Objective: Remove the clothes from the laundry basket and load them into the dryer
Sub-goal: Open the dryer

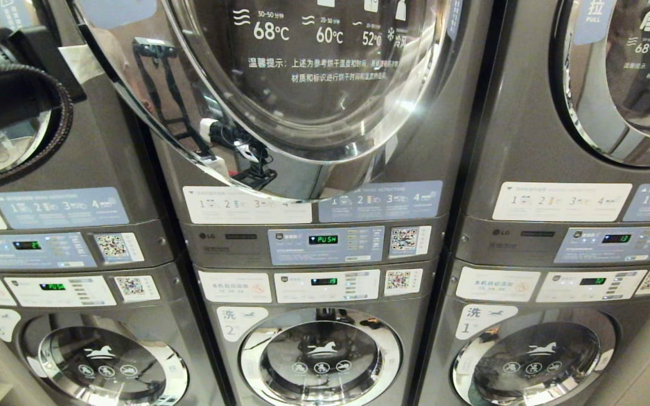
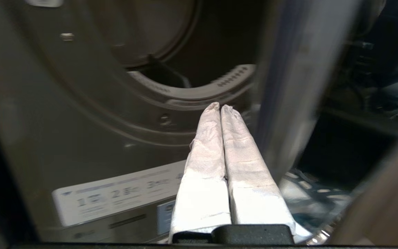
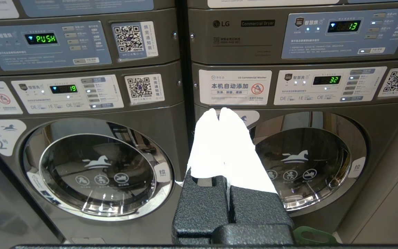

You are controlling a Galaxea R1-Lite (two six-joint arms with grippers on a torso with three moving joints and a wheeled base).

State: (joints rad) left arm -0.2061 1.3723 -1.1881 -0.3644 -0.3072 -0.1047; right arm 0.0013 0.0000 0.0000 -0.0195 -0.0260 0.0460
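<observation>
Dryer [image 2: 171,93] drum in left wrist view

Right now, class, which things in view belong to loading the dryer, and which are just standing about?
Job: dryer showing PUSH; its open glass door; left gripper, shut and empty, at the drum mouth; green edge, probably the laundry basket.
Standing about: horse-logo washers; neighbouring dryer showing numbers; right gripper, shut, parked before the washers.
</observation>
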